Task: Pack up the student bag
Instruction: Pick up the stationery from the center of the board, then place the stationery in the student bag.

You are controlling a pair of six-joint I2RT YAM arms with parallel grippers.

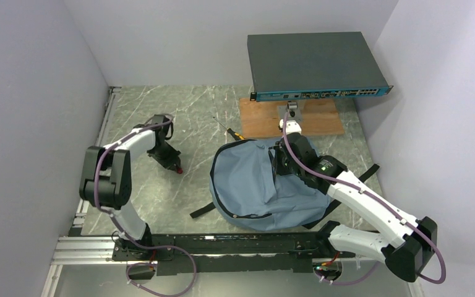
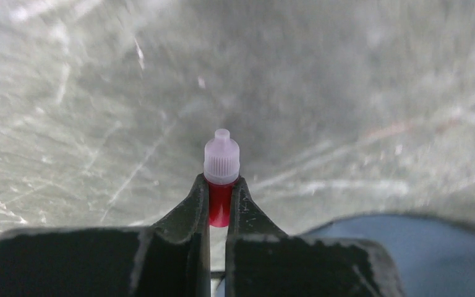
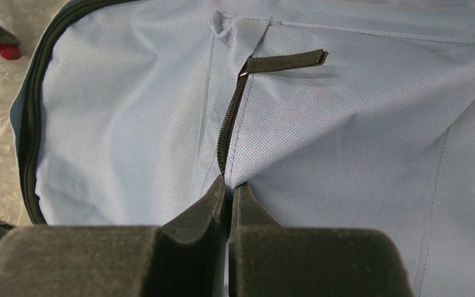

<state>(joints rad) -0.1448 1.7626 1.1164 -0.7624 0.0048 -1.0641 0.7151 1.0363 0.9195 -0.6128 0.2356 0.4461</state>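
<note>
L hand (image 2: 221, 207) pinches small red bottle (image 2: 221, 185), R hand (image 3: 229, 201) clamped on student bag (image 3: 346, 154) at zip seam by its tips; soft, floppy fabric, so I'd grip that edge.

Plain pale walls (image 1: 31, 93) box in a grey-green marble-look table (image 1: 192, 111). Far side has a wooden board (image 1: 321, 120) lying flat, with a dark grey flat box (image 1: 312, 62) perched above it. Lighting's soft and even.

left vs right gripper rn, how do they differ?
Left gripper clamps a small red bottle with a pale cap. Right gripper appears to pinch the student bag at its zipper seam. Left gripper sits over the bare marbled table, apart from the bag. Right gripper sits on top of the bag. Shared: both are shut on something.
</note>
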